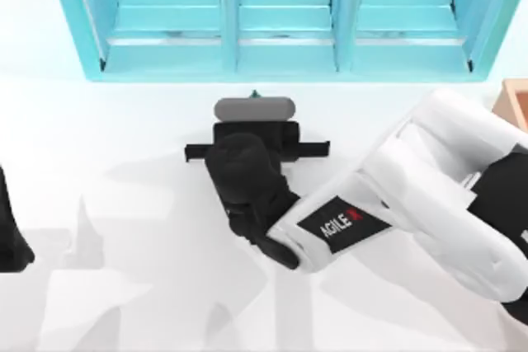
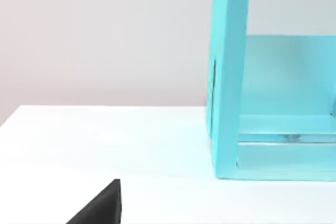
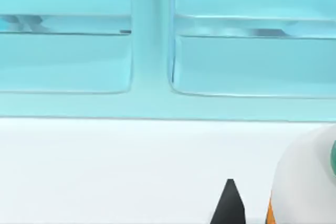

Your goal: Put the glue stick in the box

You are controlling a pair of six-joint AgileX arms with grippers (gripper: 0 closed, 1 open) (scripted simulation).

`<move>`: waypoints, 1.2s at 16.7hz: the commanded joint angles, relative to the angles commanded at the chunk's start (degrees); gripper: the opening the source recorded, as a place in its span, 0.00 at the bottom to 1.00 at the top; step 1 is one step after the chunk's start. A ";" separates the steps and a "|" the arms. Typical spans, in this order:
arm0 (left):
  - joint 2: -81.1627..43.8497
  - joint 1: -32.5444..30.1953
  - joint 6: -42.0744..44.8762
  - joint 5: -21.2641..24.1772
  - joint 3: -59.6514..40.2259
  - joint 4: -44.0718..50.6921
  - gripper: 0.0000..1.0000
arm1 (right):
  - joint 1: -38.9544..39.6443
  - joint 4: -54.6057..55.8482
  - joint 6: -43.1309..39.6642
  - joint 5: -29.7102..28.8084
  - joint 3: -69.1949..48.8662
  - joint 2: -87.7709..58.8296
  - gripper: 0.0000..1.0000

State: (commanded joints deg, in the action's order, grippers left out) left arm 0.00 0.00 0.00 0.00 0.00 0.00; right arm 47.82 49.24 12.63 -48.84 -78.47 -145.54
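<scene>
The glue stick (image 3: pixel 302 179) stands close in the right wrist view, showing its white shoulder, a strip of orange label and the edge of its green cap. From above, just its green tip (image 1: pixel 254 94) peeks out past my right gripper (image 1: pixel 254 125), which hangs over it in front of the cyan shelf's middle compartment. The bottle sits beside a black part of that gripper (image 3: pixel 229 205). The box (image 1: pixel 516 101) is a light brown corner at the table's right edge. My left arm (image 1: pixel 10 232) is parked at the left edge.
The big cyan shelf unit (image 1: pixel 285 14) spans the back of the table, just beyond the glue stick; its end wall (image 2: pixel 228 77) stands ahead in the left wrist view. My right arm's white links (image 1: pixel 429 187) cross the right half of the table.
</scene>
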 joint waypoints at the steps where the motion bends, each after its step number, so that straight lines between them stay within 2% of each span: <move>1: 0.00 0.00 0.00 0.00 0.00 0.00 1.00 | 0.00 0.00 0.00 0.00 0.00 0.00 0.00; 11: 0.00 0.00 0.00 0.00 0.00 0.00 1.00 | 0.21 -0.87 0.06 0.06 0.08 0.96 0.00; 20: 0.00 0.00 0.00 0.00 0.00 0.00 1.00 | 0.19 -15.07 0.27 0.18 0.34 15.26 0.00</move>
State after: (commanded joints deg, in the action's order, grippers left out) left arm 0.00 0.00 0.00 0.00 0.00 0.00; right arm 48.01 34.17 12.90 -48.66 -78.13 -130.28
